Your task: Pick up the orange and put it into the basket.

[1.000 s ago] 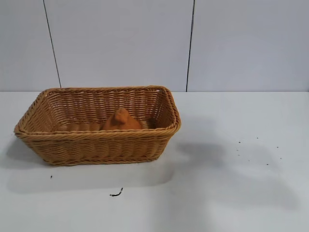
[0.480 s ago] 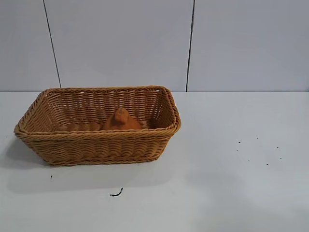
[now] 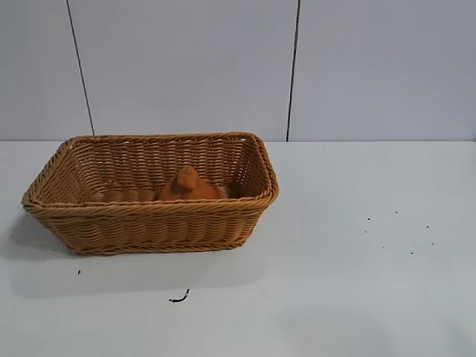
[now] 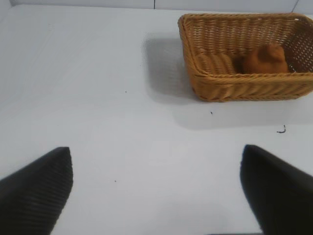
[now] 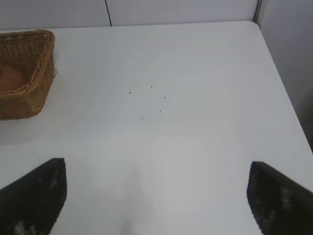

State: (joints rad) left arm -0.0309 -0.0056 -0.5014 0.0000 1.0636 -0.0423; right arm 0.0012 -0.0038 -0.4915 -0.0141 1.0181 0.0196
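1. Tan-brown rectangular woven wicker basket with flaring sides and braided rim, standing on the white worktop toward the left of the exterior view.
2. Inside it, right of centre on the basket floor: the dull orange-brown rounded orange, matte and rough-skinned, knobby bump uppermost, lower half hidden behind the near wall.
3. Left end effector spread wide and empty, over bare worktop well short of the basket.
4. Right end effector likewise spread wide, empty, over the worktop well apart from the basket.
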